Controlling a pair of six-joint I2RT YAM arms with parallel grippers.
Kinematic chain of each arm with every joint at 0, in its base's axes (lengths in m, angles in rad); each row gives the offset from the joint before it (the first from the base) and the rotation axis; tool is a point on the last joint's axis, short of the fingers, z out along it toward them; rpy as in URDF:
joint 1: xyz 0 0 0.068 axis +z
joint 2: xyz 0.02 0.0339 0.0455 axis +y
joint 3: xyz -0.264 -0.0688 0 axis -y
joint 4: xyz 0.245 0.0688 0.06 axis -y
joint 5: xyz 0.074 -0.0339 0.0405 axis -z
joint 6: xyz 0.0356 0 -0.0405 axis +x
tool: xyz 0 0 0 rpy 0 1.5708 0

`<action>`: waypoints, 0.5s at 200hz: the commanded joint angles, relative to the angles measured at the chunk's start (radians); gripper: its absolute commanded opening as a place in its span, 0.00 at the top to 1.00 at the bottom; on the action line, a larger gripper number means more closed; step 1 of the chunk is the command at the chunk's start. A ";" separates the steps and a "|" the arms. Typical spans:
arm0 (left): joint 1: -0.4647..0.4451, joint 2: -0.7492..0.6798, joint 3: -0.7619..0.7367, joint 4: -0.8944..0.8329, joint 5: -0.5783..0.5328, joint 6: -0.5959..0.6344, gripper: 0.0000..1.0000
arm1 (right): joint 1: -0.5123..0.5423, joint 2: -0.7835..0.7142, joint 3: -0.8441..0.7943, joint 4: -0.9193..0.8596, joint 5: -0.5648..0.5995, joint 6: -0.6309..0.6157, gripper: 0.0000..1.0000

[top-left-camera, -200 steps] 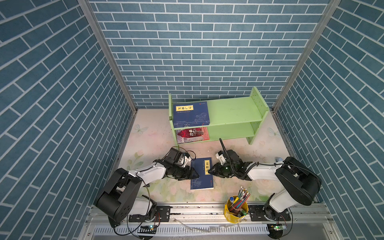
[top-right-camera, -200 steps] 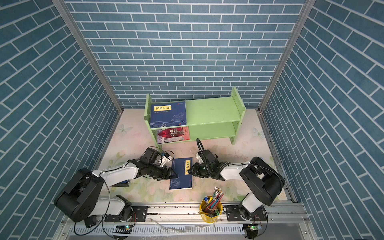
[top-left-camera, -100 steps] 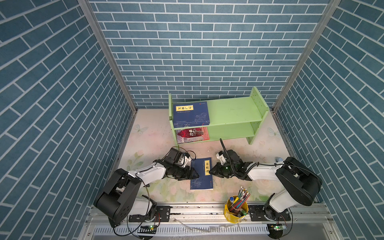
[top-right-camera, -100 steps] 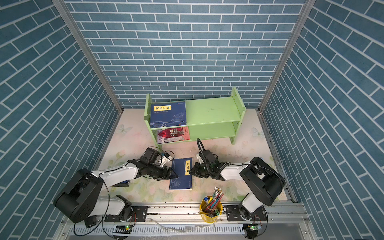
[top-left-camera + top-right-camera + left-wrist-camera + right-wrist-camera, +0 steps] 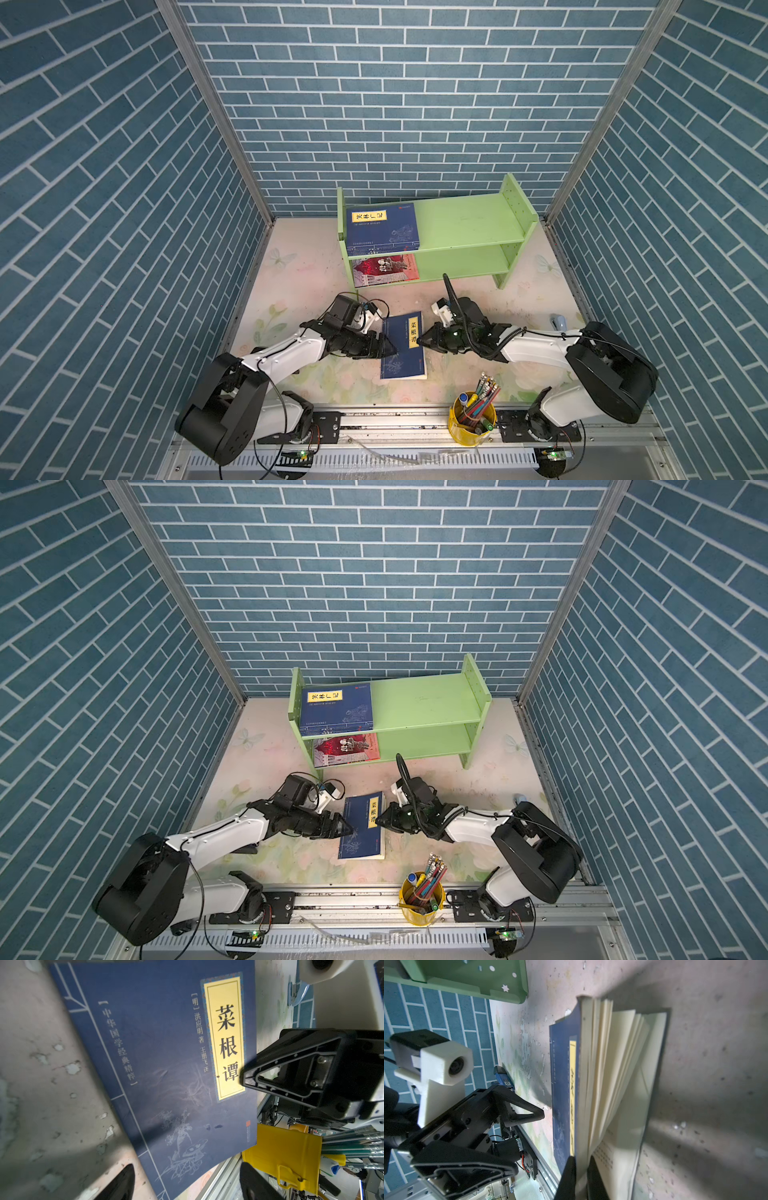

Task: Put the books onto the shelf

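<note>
A navy book (image 5: 403, 347) (image 5: 362, 827) with a yellow title label lies flat on the floor in front of the shelf (image 5: 465, 224) (image 5: 424, 704). My right gripper (image 5: 419, 341) (image 5: 581, 1159) is shut on the book's (image 5: 564, 1095) front cover and a few pages at its right edge; the pages fan open there. My left gripper (image 5: 392, 351) (image 5: 187, 1165) stands open at the book's (image 5: 166, 1064) left edge. Navy books (image 5: 382, 228) lie flat on the top tier's left end. A red-and-grey book (image 5: 386, 270) lies on the lower tier.
A yellow pen cup (image 5: 471, 415) (image 5: 422, 899) stands at the front edge, right of the book. A blue stapler (image 5: 557, 322) (image 5: 297, 993) lies by the right wall. Brick-patterned walls close in three sides. The right parts of both shelf tiers are bare.
My right gripper's jaws have closed on the book's right edge. Both arms and the book stay about where they were.
</note>
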 commanded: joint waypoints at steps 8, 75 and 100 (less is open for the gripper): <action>0.036 -0.048 0.015 -0.032 0.026 -0.001 0.23 | -0.018 -0.062 0.020 -0.022 -0.049 -0.007 1.00; 0.064 -0.066 -0.016 0.022 0.059 -0.031 0.25 | -0.064 -0.089 0.033 -0.022 -0.124 -0.011 1.00; 0.072 -0.064 -0.025 0.055 0.090 -0.045 0.25 | -0.075 -0.107 0.033 -0.019 -0.140 -0.010 1.00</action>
